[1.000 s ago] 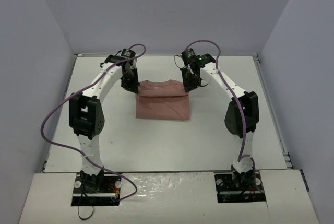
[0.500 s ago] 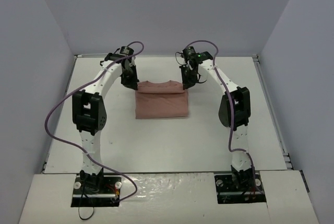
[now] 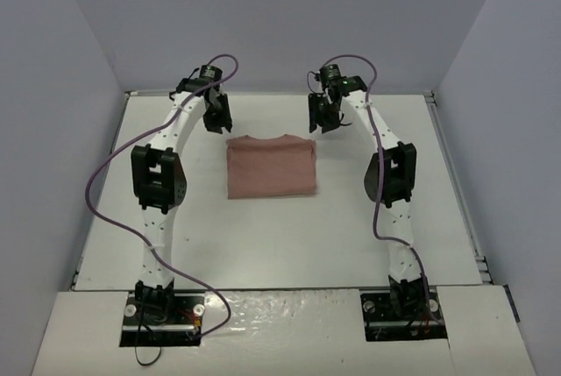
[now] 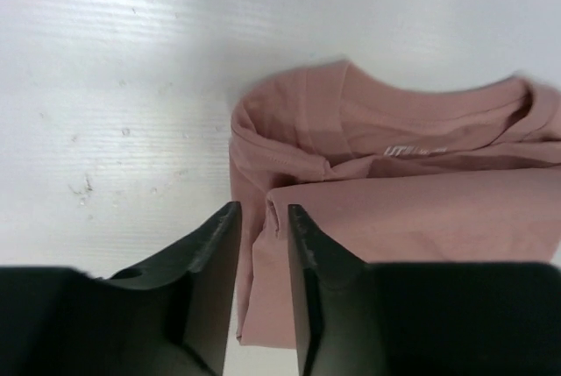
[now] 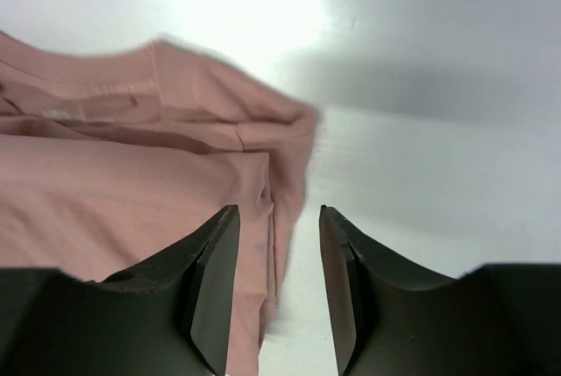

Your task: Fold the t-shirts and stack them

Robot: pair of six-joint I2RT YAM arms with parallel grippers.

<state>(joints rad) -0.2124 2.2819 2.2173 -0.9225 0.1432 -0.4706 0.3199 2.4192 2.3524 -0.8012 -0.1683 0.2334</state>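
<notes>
Lying folded in a neat rectangle at the centre of the top view, the pink t-shirt (image 3: 270,170) rests flat on the white table (image 3: 394,244), collar toward the frame's top. Just above its upper corners hang the left gripper (image 3: 215,126), jaws narrowly parted, and the right gripper (image 3: 321,125), jaws wider, both holding nothing.

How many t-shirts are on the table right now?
1. A pink t-shirt lies folded flat on the white table, toward its far side. No other shows, though the folds could hide one beneath.
</notes>
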